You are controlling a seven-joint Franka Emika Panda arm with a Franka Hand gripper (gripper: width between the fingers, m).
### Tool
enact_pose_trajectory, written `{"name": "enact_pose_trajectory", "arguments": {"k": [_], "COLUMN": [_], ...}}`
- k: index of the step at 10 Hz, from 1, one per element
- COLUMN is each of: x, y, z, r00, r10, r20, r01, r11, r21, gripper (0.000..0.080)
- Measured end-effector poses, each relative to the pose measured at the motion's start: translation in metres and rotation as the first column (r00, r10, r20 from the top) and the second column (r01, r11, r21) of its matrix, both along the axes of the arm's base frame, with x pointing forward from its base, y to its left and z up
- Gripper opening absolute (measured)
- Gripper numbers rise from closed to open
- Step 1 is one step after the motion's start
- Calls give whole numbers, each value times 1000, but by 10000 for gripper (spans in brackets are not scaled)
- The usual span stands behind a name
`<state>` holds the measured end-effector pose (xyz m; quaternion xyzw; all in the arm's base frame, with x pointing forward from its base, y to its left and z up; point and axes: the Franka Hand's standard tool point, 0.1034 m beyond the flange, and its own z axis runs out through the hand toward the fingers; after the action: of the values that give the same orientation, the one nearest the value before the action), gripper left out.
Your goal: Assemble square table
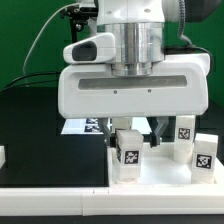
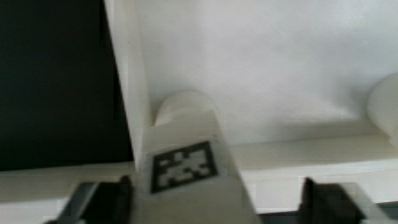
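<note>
The square table's white panel [image 1: 165, 172] lies flat at the exterior view's right. One short white leg [image 1: 128, 153] with a tag stands upright on it near its corner. My gripper [image 1: 136, 133] hangs straight over this leg, open, with a finger on either side of it. In the wrist view the leg [image 2: 185, 150] sits between the dark fingers [image 2: 100, 202]. One finger is close against it and a gap shows on the other side. Two more tagged legs [image 1: 185, 130] [image 1: 205, 153] stand at the panel's right side. The panel also shows in the wrist view [image 2: 267, 70].
The marker board [image 1: 82, 126] lies on the black table behind the panel. A white border strip [image 1: 90, 205] runs along the front. A small white piece [image 1: 2, 156] shows at the left edge. A rounded white part [image 2: 386, 100] sits at the wrist view's edge.
</note>
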<state>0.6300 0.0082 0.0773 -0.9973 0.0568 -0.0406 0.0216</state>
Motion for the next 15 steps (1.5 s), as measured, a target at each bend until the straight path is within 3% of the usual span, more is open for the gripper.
{"name": "enact_pose_trajectory", "arguments": {"k": [1, 3, 4, 6, 8, 10, 12, 13, 14, 15], "x": [0, 1, 1, 0, 2, 2, 2, 0, 1, 0], "y": [-3, -5, -5, -3, -1, -1, -2, -5, -5, -7], "z": [0, 0, -1, -4, -5, -5, -5, -5, -2, -2], "r00": [996, 961, 900, 666, 346, 297, 367, 556, 663, 802], "r10": [-88, -277, -436, -743, -925, -941, -918, -822, -740, -589], "r20": [-3, -4, -15, -70, -157, -165, -152, -123, -116, -99], "r01": [88, 277, 436, 746, 937, 953, 929, 831, 749, 597], "r11": [996, 961, 900, 662, 331, 281, 352, 544, 652, 793], "r21": [3, 15, 27, 72, 116, 111, 114, 114, 117, 117], "gripper": [302, 291, 290, 288, 288, 288, 288, 475, 590, 637]}}
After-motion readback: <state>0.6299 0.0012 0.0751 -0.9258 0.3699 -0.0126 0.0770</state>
